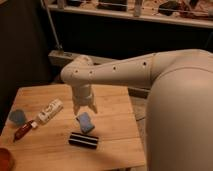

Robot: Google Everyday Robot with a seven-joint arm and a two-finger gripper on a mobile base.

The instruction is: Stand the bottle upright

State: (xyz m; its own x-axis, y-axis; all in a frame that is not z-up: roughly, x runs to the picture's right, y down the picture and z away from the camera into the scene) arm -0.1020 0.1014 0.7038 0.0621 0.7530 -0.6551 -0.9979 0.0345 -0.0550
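A dim room with a dark back wall and a railed shelf along the top surrounds a pale wooden worktop point(115, 142). The robot's bulky white arm point(150, 70) reaches in from the right of the view and bends down over the worktop's middle. Its hand point(85, 109) points downward well above a blue sponge-like block point(85, 122), fingers spread and grasping nothing. The bottle point(50, 111) lies on its side, set diagonally, near the hand on the view's left but apart from it. The dark print on its label cannot be read. A black bar point(83, 140) lies near the front edge.
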